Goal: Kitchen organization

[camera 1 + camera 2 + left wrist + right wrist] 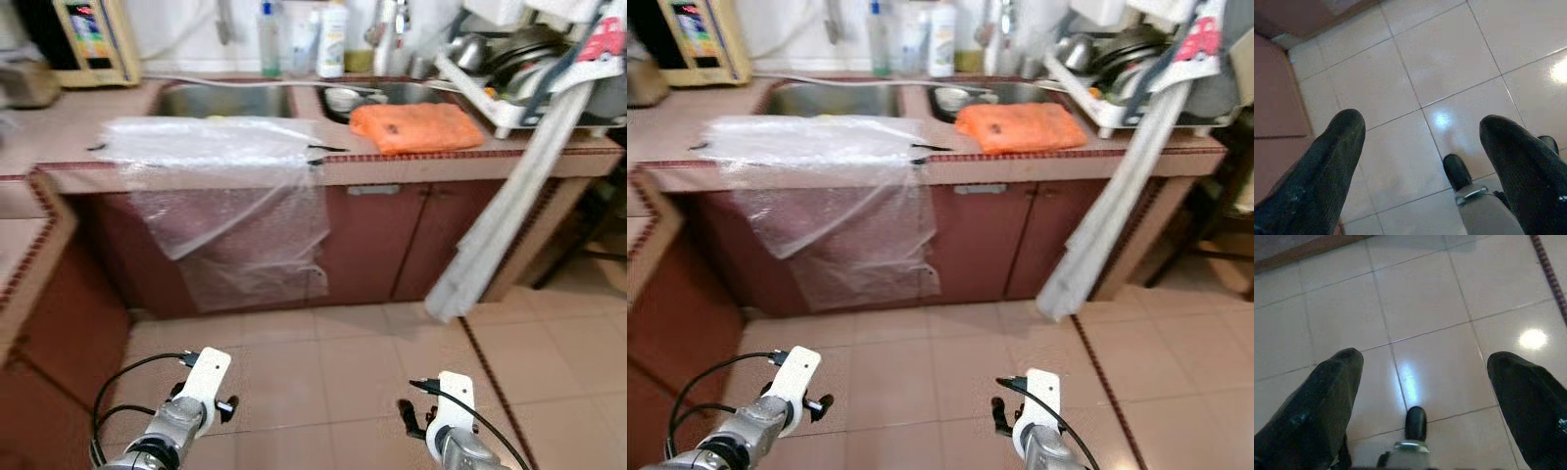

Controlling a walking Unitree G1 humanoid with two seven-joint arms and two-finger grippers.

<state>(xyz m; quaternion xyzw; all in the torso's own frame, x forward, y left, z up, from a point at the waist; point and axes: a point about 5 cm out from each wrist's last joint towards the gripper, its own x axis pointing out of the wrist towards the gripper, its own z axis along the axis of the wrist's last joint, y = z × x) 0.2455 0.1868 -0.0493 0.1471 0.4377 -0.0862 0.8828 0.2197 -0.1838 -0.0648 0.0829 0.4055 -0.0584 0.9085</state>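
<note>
On tiled counter (59,132): crinkled bubble wrap (225,186) | folded orange cloth (416,127)

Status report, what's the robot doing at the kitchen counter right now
Left gripper and right gripper open, low over floor tiles. Orange cloth on counter by sink. Bubble wrap drapes the cabinet front.

One orange cloth (416,127), one sheet of bubble wrap (220,186), two sink basins (225,101), three bottles (331,41), two cabinet doors (377,245).
</note>
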